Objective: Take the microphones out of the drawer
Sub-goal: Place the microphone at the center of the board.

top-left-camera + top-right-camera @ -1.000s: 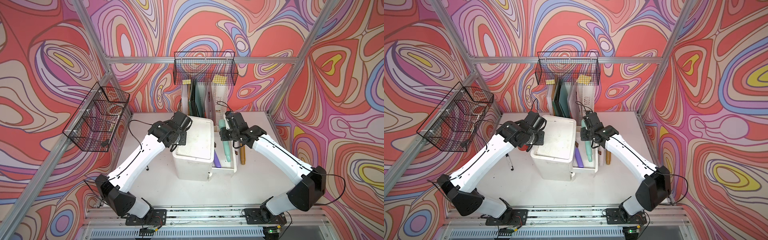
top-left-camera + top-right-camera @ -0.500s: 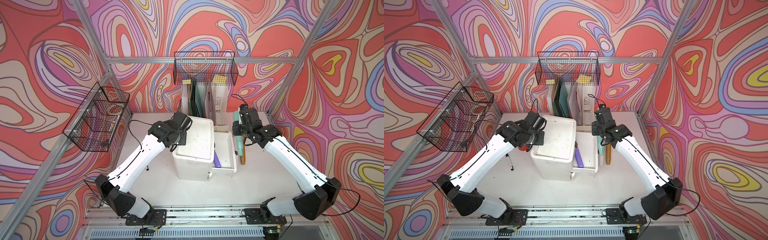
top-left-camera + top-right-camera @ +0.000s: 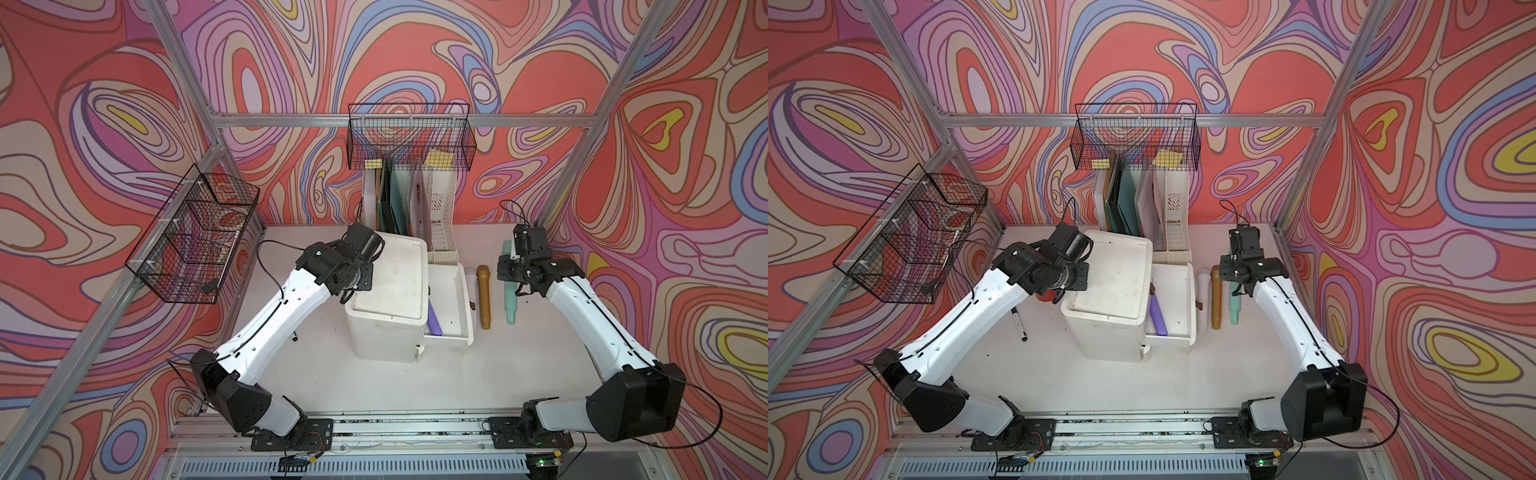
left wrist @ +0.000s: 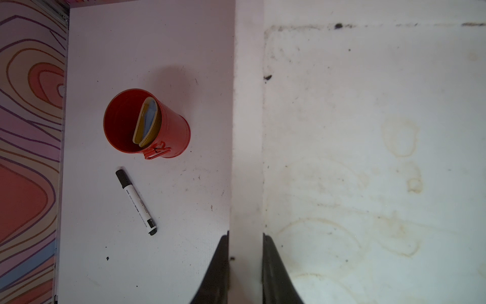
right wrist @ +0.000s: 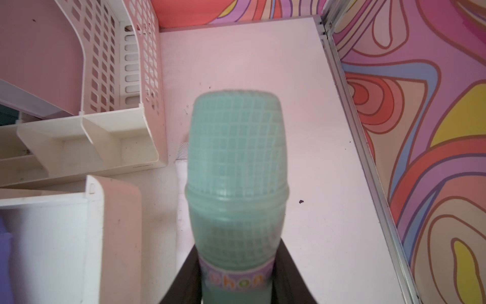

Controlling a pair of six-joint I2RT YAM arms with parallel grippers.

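Note:
My right gripper (image 5: 238, 247) is shut on a mint-green microphone (image 5: 236, 163), just below its mesh head. In both top views this microphone (image 3: 510, 307) (image 3: 1234, 309) lies outside the open white drawer (image 3: 466, 291), to its right, beside a gold microphone (image 3: 484, 295). I cannot tell whether it touches the table. A white microphone (image 3: 1202, 299) lies between the gold one and the drawer. A purple microphone (image 3: 434, 318) lies inside the drawer. My left gripper (image 4: 246, 237) is shut on the left rim of the white drawer unit (image 3: 390, 291).
A red cup (image 4: 147, 123) and a black-and-white marker (image 4: 136, 202) are on the table left of the drawer unit. A cream file rack (image 3: 415, 208) stands behind it. Wire baskets hang on the back wall (image 3: 409, 137) and the left wall (image 3: 195, 245).
My right gripper has carried the mint-green microphone from over the drawer out to the right, next to the gold microphone. The left arm has not moved.

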